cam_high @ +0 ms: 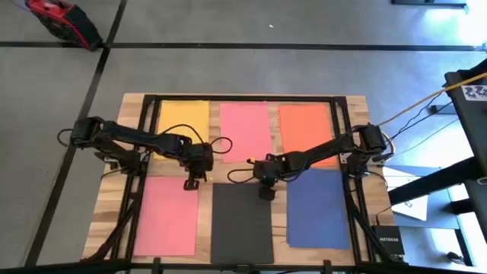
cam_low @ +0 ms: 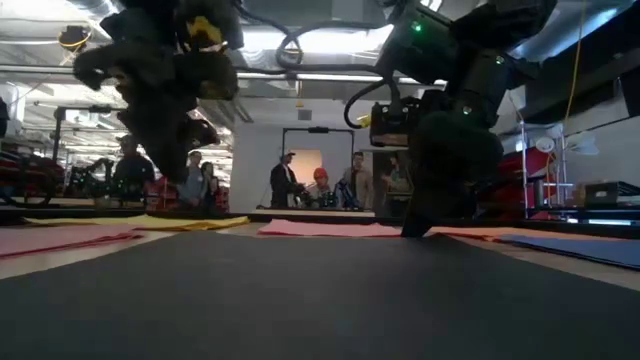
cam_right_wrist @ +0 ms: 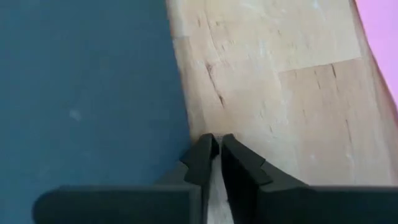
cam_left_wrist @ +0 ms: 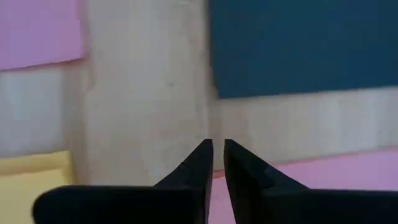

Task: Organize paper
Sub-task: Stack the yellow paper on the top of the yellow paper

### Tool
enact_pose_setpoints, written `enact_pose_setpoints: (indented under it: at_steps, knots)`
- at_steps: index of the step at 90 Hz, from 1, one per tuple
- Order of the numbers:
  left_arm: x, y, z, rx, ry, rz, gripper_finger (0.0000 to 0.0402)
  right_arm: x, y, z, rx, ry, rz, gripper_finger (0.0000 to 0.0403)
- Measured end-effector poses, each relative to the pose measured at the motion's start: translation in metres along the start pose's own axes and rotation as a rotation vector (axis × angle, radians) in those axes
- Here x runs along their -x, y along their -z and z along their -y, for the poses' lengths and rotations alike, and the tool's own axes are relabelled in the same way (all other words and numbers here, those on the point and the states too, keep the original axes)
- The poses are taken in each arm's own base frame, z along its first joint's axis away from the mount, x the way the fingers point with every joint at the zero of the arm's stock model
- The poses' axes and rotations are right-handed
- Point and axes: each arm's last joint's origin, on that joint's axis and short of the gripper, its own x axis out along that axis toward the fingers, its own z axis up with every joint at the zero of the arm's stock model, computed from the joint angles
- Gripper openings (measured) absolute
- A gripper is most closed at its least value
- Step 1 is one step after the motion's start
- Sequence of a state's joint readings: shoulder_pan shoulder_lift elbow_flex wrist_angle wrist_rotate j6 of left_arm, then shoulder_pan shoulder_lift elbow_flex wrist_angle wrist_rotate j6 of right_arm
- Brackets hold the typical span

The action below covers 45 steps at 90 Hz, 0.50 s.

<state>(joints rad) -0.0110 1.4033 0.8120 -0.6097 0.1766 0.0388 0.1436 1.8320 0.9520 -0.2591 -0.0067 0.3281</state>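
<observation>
Six sheets of paper lie flat on the wooden table. Yellow [cam_high: 183, 118], pink [cam_high: 245, 131] and orange [cam_high: 304, 125] are in the far row. Pink [cam_high: 166, 217], black [cam_high: 242, 224] and dark blue [cam_high: 318, 209] are in the near row. My left gripper [cam_high: 190, 183] hangs shut above the near pink sheet's far right corner [cam_left_wrist: 323, 180], off the table in the low view [cam_low: 175, 170]. My right gripper [cam_high: 266, 195] is shut, with its tips down at the black sheet's far edge. My right gripper points down with its shut fingertips [cam_right_wrist: 208, 146] on the black sheet's far edge [cam_right_wrist: 183, 124], near that sheet's right corner. In the low view the tips [cam_low: 415, 230] reach the table. The sheet lies flat. Whether the edge is pinched between the fingers, I cannot tell.
A black metal frame [cam_high: 243, 97] runs around the table top and along both sides. Bare wood strips [cam_right_wrist: 280, 93] separate the sheets. A black box [cam_high: 392, 243] sits off the near right corner. Several people [cam_low: 320, 185] stand in the room beyond the far edge.
</observation>
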Motion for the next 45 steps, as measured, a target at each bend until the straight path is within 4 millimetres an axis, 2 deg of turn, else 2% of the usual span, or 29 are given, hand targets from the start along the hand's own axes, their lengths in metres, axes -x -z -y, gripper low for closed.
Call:
enact_pose_setpoints:
  at_steps: [22,45]
  knots:
    - [0.000,0.012,0.002,0.031,0.009,-0.116,0.0085,0.000,0.000,-0.001,0.001,-0.016,-0.001,0.0073]
    - [-0.003,0.011,-0.003,0.038,0.005,-0.120,0.0127,0.000,0.000,-0.001,0.002,-0.018,0.000,0.0079]
